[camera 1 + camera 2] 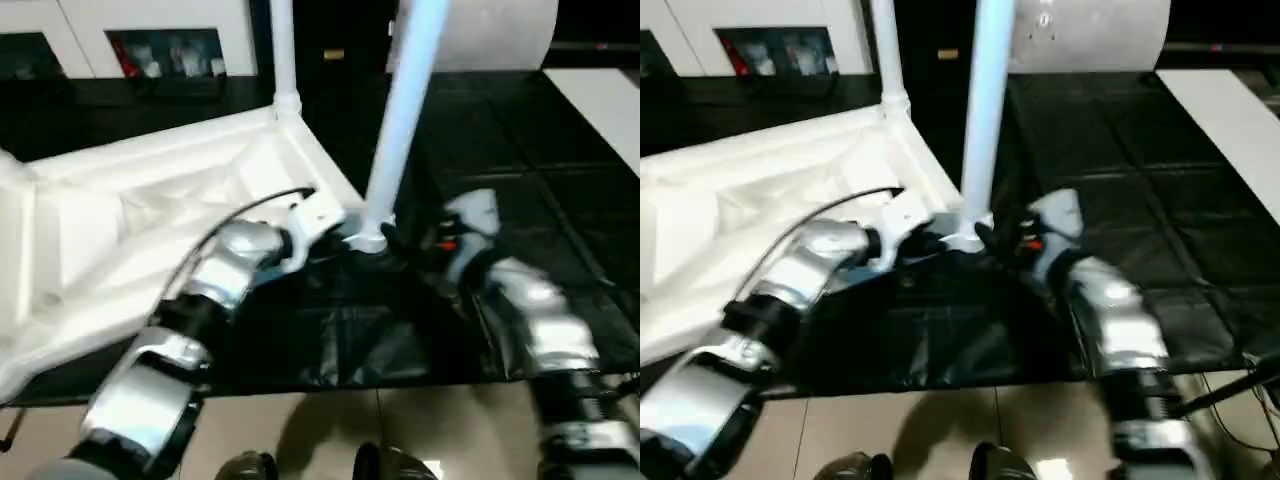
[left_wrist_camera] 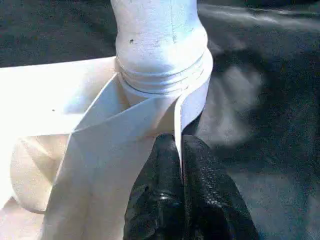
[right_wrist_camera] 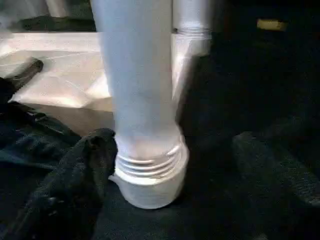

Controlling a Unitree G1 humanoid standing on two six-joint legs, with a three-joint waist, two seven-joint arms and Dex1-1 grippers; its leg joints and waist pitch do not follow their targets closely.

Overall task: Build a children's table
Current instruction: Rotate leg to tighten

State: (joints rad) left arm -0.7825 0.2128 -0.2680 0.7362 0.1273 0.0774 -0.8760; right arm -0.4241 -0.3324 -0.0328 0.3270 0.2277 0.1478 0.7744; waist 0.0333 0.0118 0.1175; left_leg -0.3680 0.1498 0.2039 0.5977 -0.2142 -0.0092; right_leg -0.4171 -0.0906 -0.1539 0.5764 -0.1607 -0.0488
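- The children's table (image 1: 150, 200) lies upside down on the dark floor mat (image 1: 560, 150), filling the nine-o'clock side of the head views, ribbed underside up; one leg (image 1: 284, 55) already stands in the far corner at about twelve o'clock.
- The left gripper (image 2: 181, 165) is clenched on the thin rim wall of the near corner — in its wrist view the black fingers (image 2: 160, 200) pinch that wall just below the socket; it steadies the top.
- The near leg (image 1: 405, 110) rises from that corner socket (image 1: 366, 240), long axis close to upright, tipped slightly toward one o'clock; thread rings show above the socket's lip, so I judge it not fully seated.
- The right gripper (image 3: 175, 165) sits at three o'clock of the leg's base, fingers released and spread, one finger (image 3: 75, 180) beside the collar, the other well apart; it grasps nothing.
- It is the nearer hand for turning the leg; open mat lies toward three o'clock, the table edge crowds nine.
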